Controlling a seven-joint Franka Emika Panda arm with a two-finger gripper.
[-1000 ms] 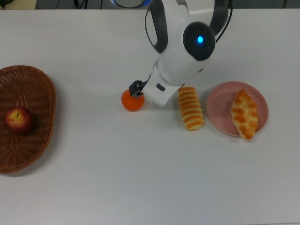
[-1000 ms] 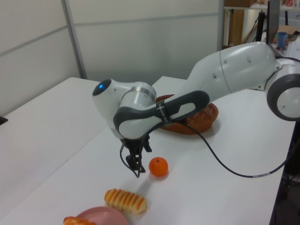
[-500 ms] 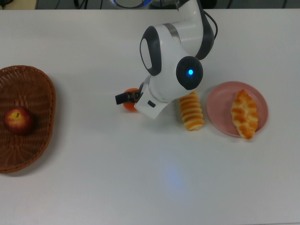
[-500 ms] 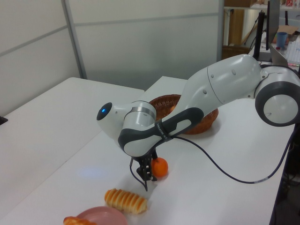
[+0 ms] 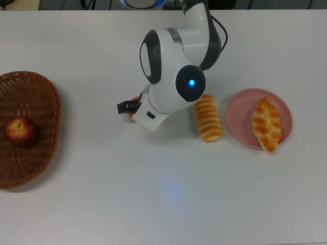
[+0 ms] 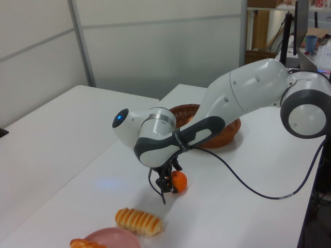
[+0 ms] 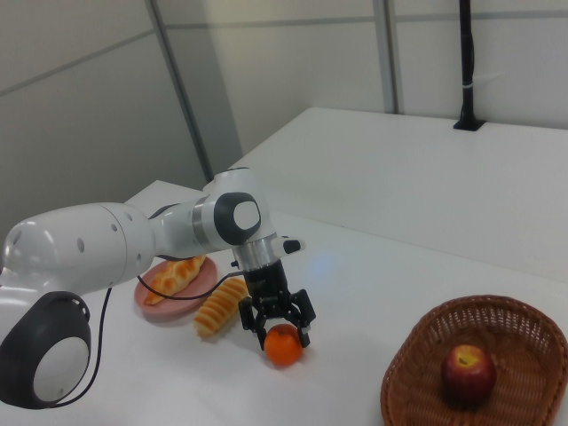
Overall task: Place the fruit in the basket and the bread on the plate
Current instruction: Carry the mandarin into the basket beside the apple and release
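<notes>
- Gripper [image 7: 277, 327] now open around the tangerine [image 7: 284, 345], jaws on either side of the fruit; a second earlier, jaws beside the fruit in the left view and not yet around it.
- Tangerine shifted slightly toward the top view's left compared with a second ago, almost hidden under the wrist in the top view; in the right view, resting on the bench [image 5: 153, 204].
- Meaning for the task, as a judgement: grasp not yet made, transport to the basket [image 5: 46, 109] still to come; basket well apart at the top view's far left.
- Apple [image 5: 20, 130] already inside the basket; one fruit left to deliver.
- Braided pastry [image 5: 266, 124] on the pink plate [image 5: 236, 108], long axis running near-to-far in the top view, slightly tilted, pointed ends at top and bottom.
- Ridged roll [image 5: 207, 117] on the bench just beside the plate's left rim in the top view, long axis roughly parallel to the braided pastry, stripes crosswise; not yet placed.
</notes>
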